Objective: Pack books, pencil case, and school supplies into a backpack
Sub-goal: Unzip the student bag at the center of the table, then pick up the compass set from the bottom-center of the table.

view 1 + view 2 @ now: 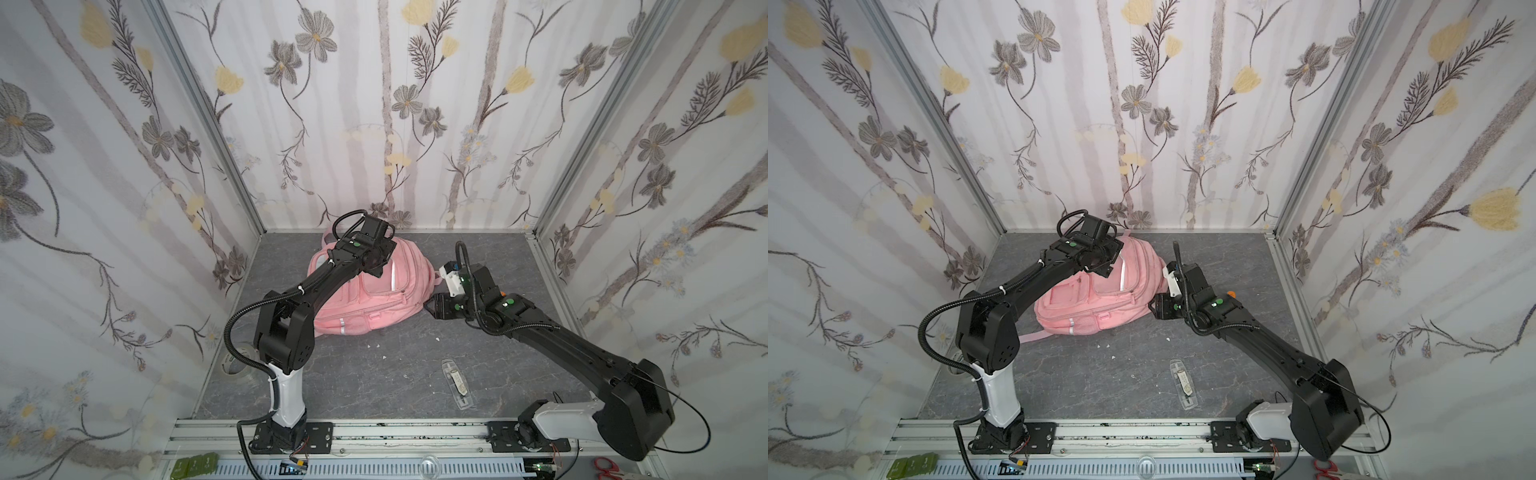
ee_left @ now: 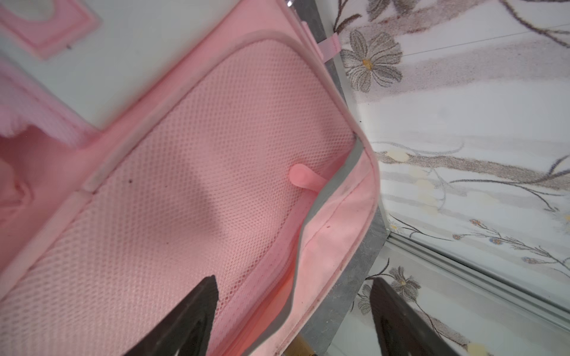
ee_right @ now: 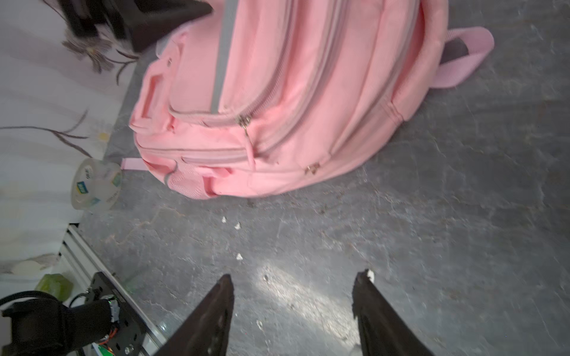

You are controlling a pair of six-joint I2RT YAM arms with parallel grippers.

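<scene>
The pink backpack (image 1: 365, 299) (image 1: 1092, 299) lies on the grey table near the back wall. My left gripper (image 1: 376, 272) (image 2: 293, 280) hovers open over its upper left part. Its jaws stand on either side of the backpack's (image 2: 216, 154) mesh panel edge, gripping nothing. My right gripper (image 1: 429, 307) (image 3: 293, 277) is open and empty, well above bare table just right of the backpack (image 3: 277, 108). A clear plastic case (image 1: 457, 384) (image 1: 1183, 382) lies front right. The tape roll (image 3: 95, 185) (image 1: 237, 368) sits by the left wall. Books and pencil case are out of view.
Flowered walls close in the back and both sides. A metal rail (image 1: 395, 436) runs along the front edge. Small white crumbs (image 1: 376, 345) dot the table in front of the backpack. Red scissors (image 1: 606, 467) lie outside, at the front right.
</scene>
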